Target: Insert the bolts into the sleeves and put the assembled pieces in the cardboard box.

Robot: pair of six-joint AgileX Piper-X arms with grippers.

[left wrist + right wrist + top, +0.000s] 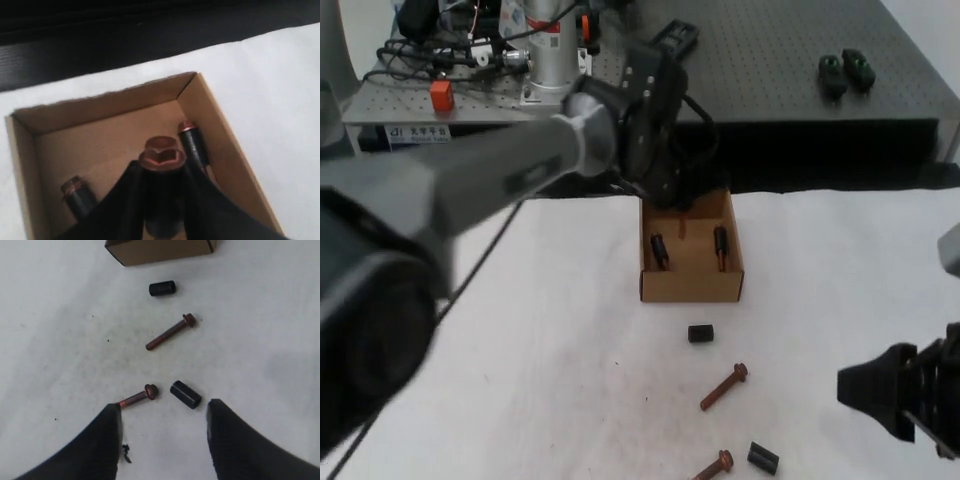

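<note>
My left gripper (161, 187) hangs over the cardboard box (691, 284), shut on an assembled piece (161, 165), a copper bolt in a black sleeve. Two more assembled pieces (192, 142) (77, 196) lie in the box (105, 107), also seen from above (660, 251) (721, 245). On the white cloth nearer me lie two loose bolts (170, 332) (138, 396) and two black sleeves (162, 288) (185, 394). My right gripper (162, 432) stands open just short of the nearer bolt and sleeve; its dark body (905, 395) is at the right edge.
A black perforated bench (770, 60) runs behind the white cloth, with cables, an orange block (441, 95) and two small dark parts (845, 72) on it. Open cloth lies left of the box.
</note>
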